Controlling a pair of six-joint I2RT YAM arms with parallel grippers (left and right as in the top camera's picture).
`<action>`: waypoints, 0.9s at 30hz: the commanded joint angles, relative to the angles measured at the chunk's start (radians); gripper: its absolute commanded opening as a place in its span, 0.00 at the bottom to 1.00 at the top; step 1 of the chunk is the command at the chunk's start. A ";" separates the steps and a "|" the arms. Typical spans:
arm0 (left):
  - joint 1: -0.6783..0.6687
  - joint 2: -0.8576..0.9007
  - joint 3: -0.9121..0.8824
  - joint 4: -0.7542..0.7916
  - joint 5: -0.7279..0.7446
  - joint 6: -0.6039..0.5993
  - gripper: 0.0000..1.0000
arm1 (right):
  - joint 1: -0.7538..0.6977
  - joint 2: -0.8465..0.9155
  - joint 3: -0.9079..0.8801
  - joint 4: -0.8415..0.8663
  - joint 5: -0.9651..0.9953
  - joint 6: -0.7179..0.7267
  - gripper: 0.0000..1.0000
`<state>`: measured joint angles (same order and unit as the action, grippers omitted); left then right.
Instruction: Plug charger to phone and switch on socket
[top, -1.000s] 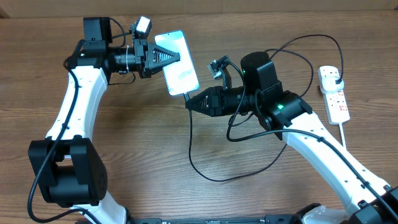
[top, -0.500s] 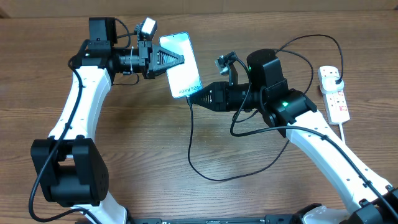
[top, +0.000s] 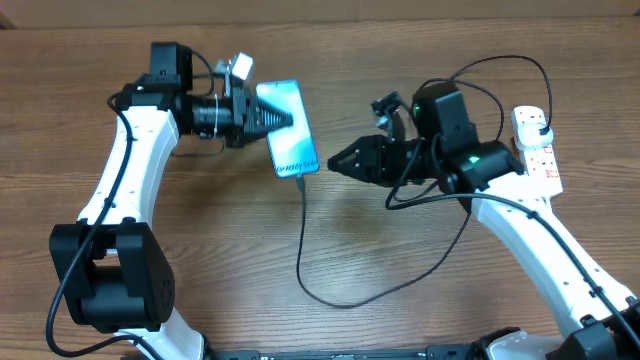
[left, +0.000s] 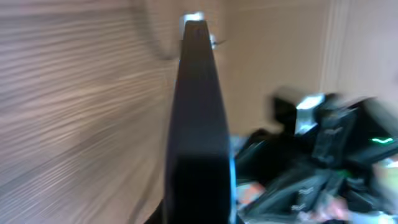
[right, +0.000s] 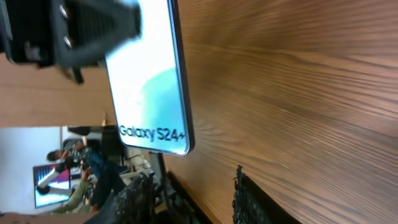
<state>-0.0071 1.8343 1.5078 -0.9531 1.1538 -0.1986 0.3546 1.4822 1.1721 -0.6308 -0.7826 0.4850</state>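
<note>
My left gripper (top: 277, 117) is shut on the phone (top: 292, 142) and holds it tilted, its lit screen facing up and right. In the left wrist view the phone (left: 198, 112) shows edge-on as a dark, blurred slab. The right wrist view shows the screen (right: 148, 81) with the text "Galaxy S24+". The charger's thin black cable (top: 303, 230) hangs from the phone's lower end, loops over the table and runs up to the black plug in the white socket (top: 541, 162) at the far right. My right gripper (top: 336, 162) is open and empty, a short way right of the phone's lower end; its fingers (right: 193, 179) are spread.
The socket's thick white cord (top: 556, 222) trails toward the front right. The cable's loop (top: 350, 290) lies on the wooden table (top: 220, 250) between the arms. People and a room show blurred beyond the table edge in the right wrist view.
My right gripper has let go at the phone's lower end and drawn back to the right. The cable tip stays at the phone. The left gripper has shifted the phone slightly.
</note>
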 joint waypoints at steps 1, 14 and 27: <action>-0.008 0.002 0.003 -0.074 -0.218 0.171 0.04 | -0.037 0.005 0.013 -0.036 0.039 -0.050 0.45; -0.006 0.243 0.004 -0.205 -0.238 0.379 0.04 | -0.050 0.005 0.013 -0.203 0.157 -0.103 0.46; -0.007 0.307 0.004 -0.167 -0.324 0.356 0.04 | -0.050 0.005 0.013 -0.225 0.161 -0.128 0.47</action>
<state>-0.0071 2.1391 1.5074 -1.1282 0.8253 0.1535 0.3073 1.4826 1.1721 -0.8577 -0.6277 0.3691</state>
